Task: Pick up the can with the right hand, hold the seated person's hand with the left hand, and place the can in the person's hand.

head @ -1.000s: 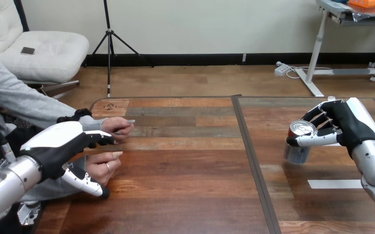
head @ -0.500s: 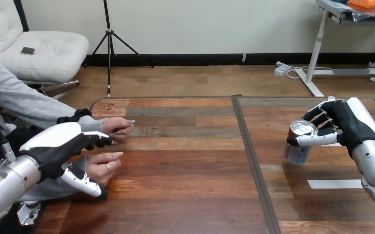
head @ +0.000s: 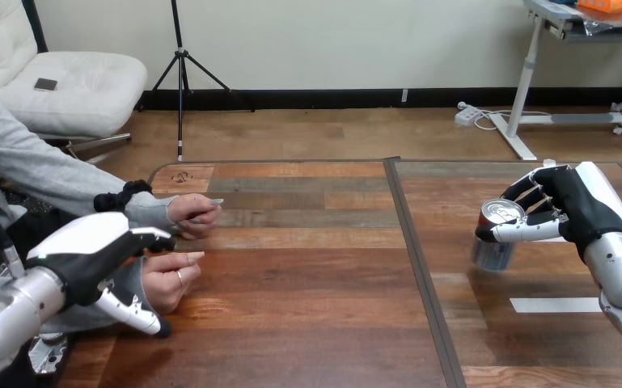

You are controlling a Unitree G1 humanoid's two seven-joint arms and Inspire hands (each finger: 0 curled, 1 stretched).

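The right hand (head: 584, 202) is gripping the can (head: 492, 252) at the right side of the wooden table (head: 315, 323), its thumb wrapping across the can's front just under the silver top while its fingers are curling behind the rim. The can is standing upright, beyond a white tape strip (head: 554, 305) on the tabletop, and I cannot tell whether its base is resting on the wood or hanging just above it. At the table's left edge the left hand (head: 89, 249) is spreading wide: its straight fingers (head: 155, 234) are reaching out over the person's nearer hand (head: 166, 276), and its thumb (head: 133, 311) is pointing out below that hand, so the person's loosely curled hand is lying between them. The left hand is not closing round it, and I cannot tell whether the two are touching. The person's farther hand (head: 196, 212) is resting on the table just beyond, well apart from the can.
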